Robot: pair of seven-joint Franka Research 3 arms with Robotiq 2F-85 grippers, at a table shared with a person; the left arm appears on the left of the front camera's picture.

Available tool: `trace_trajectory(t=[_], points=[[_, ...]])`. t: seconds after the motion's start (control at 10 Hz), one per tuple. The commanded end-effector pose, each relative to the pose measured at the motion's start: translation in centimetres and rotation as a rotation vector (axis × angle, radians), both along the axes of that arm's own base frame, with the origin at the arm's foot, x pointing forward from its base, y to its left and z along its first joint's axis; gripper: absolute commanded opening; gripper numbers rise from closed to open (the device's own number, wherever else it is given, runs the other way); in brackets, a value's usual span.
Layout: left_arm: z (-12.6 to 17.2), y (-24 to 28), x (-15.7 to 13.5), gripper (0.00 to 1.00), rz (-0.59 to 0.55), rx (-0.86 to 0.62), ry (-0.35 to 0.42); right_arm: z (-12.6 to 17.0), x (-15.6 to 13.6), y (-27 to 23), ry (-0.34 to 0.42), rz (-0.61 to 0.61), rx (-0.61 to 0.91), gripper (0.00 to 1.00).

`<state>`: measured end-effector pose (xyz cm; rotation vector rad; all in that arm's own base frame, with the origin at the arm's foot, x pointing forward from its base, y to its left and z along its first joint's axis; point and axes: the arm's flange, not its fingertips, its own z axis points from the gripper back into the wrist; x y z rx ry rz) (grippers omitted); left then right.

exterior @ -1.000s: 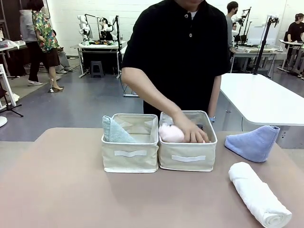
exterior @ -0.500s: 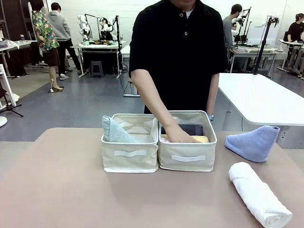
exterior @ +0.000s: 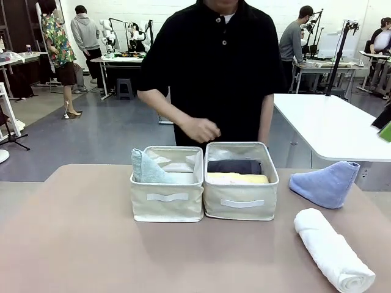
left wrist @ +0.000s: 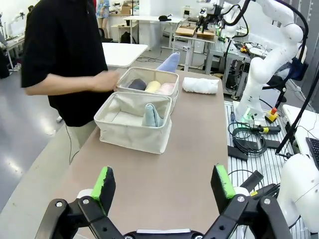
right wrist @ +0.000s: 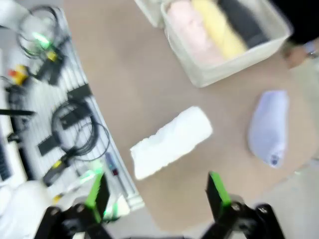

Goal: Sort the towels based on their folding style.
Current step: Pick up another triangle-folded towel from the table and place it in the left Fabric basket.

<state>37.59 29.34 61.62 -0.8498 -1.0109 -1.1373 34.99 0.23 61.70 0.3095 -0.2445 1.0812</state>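
Person's hand [exterior: 201, 129] had left the basket [exterior: 241, 206]; white roll [right wrist: 172, 142] lay ahead of the wide-open, empty right gripper [right wrist: 158, 186], lengthwise from finger to finger.

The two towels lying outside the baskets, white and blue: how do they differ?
Fold: the white towel is a rolled cylinder; the blue towel is a cone. Place: the white towel lies nearer the robot, the blue towel farther back, beside the right basket. Shared: both lie on the table, in no basket.
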Motion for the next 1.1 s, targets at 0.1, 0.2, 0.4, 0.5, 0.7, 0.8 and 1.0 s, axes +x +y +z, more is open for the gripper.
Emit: trace_trajectory(t=[0.1,0.2,0.4,0.5,0.7,0.8,1.0], points=[[0.2,-0.2,-0.2,1.00,0.016,-0.007,0.010,-6.8,0.8,1.4,-0.028,0.025,-0.101,1.00],[0.2,-0.2,-0.2,1.00,0.016,-0.007,0.010,-7.1,-0.1,1.4,-0.038,0.043,-0.046,1.00],[0.2,-0.2,-0.2,1.00,0.016,-0.007,0.010,-5.5,1.6,1.6,0.012,0.029,-0.070,1.00],[0.2,-0.2,-0.2,1.00,0.016,-0.007,0.010,-5.5,1.6,1.6,0.012,0.029,-0.070,1.00],[0.2,-0.2,-0.2,1.00,0.016,-0.007,0.010,-5.5,1.6,1.6,0.012,0.029,-0.070,1.00],[0.2,-0.2,-0.2,1.00,0.016,-0.007,0.010,-5.7,1.3,1.5,-0.009,0.038,-0.048,1.00],[0.2,-0.2,-0.2,1.00,0.016,-0.007,0.010,-6.1,3.0,4.8,-0.042,-0.024,-0.188,1.00]])
